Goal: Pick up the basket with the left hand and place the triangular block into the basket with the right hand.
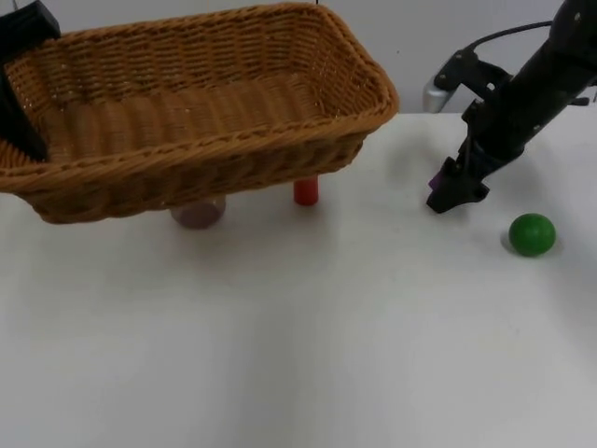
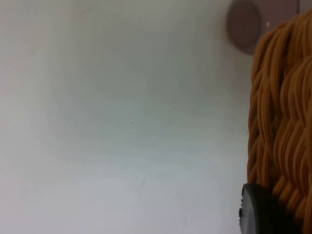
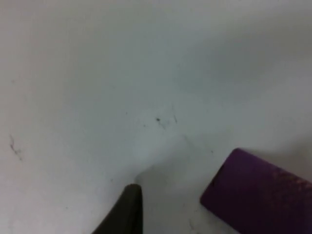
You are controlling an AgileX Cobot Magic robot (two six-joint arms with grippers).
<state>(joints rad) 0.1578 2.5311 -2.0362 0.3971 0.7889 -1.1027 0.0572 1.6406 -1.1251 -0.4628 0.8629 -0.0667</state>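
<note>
Surface: white table top [image 1: 298, 355] ending at a grey partition wall [image 1: 420, 37].
Basket: wicker basket [image 1: 201, 103] hangs lifted at one end, the left gripper [image 1: 23, 84] clenched on its rim.
Block: purple triangular block [image 3: 258, 195] sits at the right gripper [image 1: 454, 191]; the fingers have not closed.
Handling: probably light, stiff, smooth; take its flat faces.
Nearby: green ball [image 1: 532, 234], red cylinder [image 1: 306, 191], mauve cylinder [image 2: 243, 24].
</note>
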